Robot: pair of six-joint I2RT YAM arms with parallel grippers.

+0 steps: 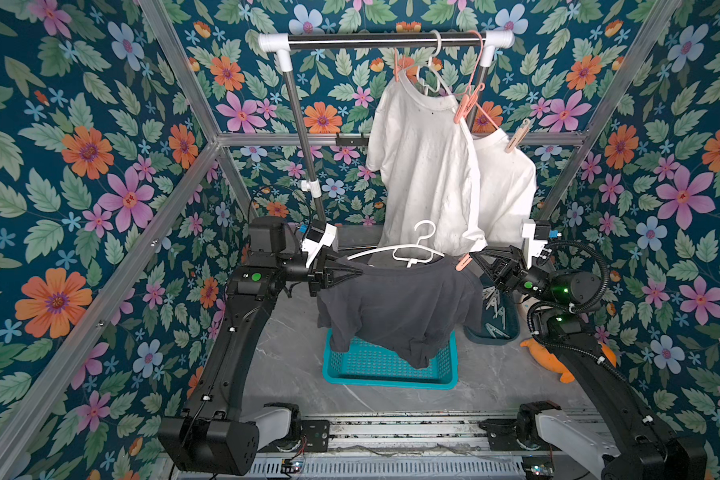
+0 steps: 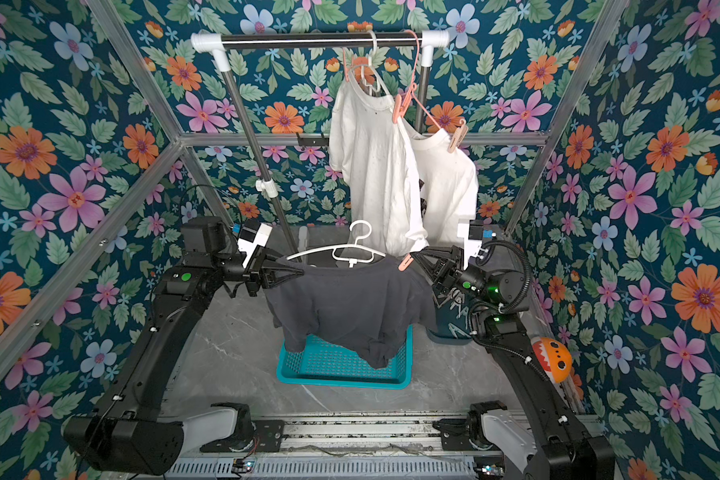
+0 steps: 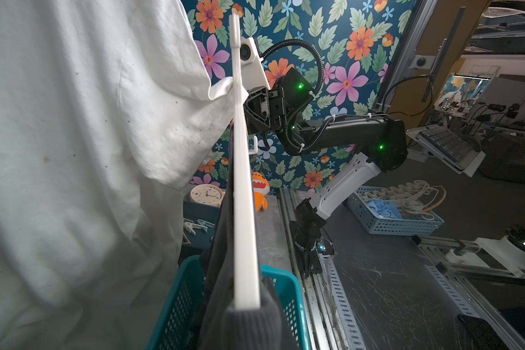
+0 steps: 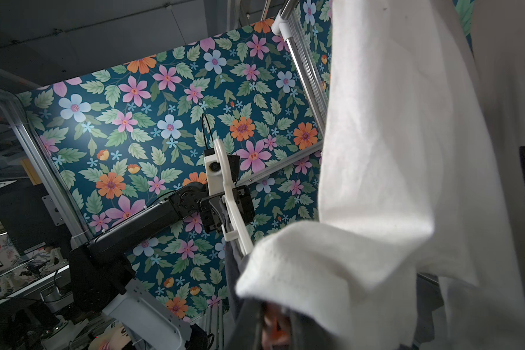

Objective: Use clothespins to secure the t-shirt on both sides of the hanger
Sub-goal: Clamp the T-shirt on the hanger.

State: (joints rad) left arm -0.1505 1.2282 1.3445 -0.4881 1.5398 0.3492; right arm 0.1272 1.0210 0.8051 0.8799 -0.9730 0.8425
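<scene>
T-shirt (image 1: 400, 299) on hanger (image 1: 416, 249), over basket (image 1: 391, 372); clothespin (image 1: 463, 262) right

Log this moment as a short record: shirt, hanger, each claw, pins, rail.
shirt: dark, draped on white hanger, above teal basket
left claw: shut on shirt's shoulder at hanger's end
right claw: shut on pink pin at opposite shoulder
pin clipped on: cannot tell
pin on left claw's side: none seen
rail: two white shirts, pinned
</scene>
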